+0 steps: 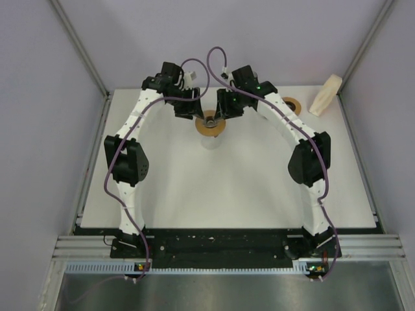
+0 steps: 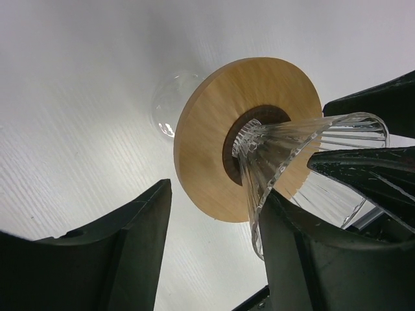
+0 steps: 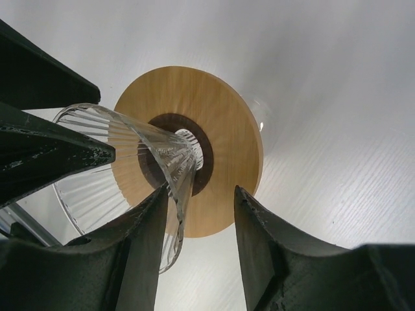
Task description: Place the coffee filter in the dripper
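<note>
Catching black fingers (image 2: pixel 130 256) spread on left gripper (image 2: pixel 214 194) and right gripper (image 3: pixel 201 192), bracketing clear ribbed glass dripper with round wooden collar (image 1: pixel 211 124) at twelve o'clock on white table (image 1: pixel 194 188); spotting cream paper coffee filter stack (image 1: pixel 326 94) at two o'clock.

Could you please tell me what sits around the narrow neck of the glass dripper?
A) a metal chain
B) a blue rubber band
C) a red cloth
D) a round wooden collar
D: both wrist views show a pale wooden collar encircling the narrow end of the ribbed glass dripper.
</note>
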Controlling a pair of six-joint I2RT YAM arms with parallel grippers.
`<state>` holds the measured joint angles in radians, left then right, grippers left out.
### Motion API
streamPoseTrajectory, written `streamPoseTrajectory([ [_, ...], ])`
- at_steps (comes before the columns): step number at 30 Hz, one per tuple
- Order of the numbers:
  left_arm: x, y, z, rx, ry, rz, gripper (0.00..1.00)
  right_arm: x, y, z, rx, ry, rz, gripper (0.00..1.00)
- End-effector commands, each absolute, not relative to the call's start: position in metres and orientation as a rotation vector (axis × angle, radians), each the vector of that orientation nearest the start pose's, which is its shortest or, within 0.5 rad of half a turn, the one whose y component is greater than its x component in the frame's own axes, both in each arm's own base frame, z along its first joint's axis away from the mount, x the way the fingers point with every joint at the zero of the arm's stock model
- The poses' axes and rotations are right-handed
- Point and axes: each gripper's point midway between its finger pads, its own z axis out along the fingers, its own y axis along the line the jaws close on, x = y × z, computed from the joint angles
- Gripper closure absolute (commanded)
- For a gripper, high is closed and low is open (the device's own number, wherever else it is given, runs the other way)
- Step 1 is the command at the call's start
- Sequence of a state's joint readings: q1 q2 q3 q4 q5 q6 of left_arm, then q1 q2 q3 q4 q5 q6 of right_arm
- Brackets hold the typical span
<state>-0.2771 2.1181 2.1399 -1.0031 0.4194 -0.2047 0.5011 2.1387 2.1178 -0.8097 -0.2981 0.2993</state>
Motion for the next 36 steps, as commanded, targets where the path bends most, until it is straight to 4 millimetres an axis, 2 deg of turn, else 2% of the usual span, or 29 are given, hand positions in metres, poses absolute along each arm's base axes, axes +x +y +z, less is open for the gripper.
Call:
streamPoseTrajectory([
  [1,0.460,-0.212,0.218,0.306,2.485,-0.735,0.39,0.455,0.319,0.212,-0.457,2.364,0.717,0.55],
  [7,0.459,-0.219,0.233,0.318,2.446,-0.793,0.34,0.463,0.325,0.234,-0.523,2.268,0.716,0.54],
  [11,0.464,-0.216,0.242,0.301,2.417,-0.776,0.34,0.471,0.322,0.233,-0.563,2.232,0.658,0.56],
  [14,0.469,-0.211,0.246,0.272,2.399,-0.750,0.43,0.476,0.321,0.227,-0.600,2.215,0.627,0.61],
  [17,0.469,-0.214,0.243,0.270,2.397,-0.764,0.55,0.478,0.325,0.219,-0.644,2.206,0.632,0.72],
  [20,0.468,-0.218,0.235,0.269,2.418,-0.791,0.64,0.474,0.330,0.210,-0.682,2.214,0.673,0.81],
  [24,0.469,-0.216,0.221,0.253,2.450,-0.778,0.87,0.469,0.331,0.201,-0.701,2.226,0.693,0.98],
  [26,0.468,-0.215,0.214,0.241,2.474,-0.769,1.00,0.466,0.329,0.194,-0.691,2.252,0.687,1.00],
  [32,0.457,-0.208,0.174,0.220,2.573,-0.735,1.00,0.455,0.324,0.159,-0.692,2.331,0.687,1.00],
  [36,0.444,-0.204,0.144,0.230,2.646,-0.707,1.00,0.447,0.325,0.146,-0.680,2.329,0.729,1.00],
])
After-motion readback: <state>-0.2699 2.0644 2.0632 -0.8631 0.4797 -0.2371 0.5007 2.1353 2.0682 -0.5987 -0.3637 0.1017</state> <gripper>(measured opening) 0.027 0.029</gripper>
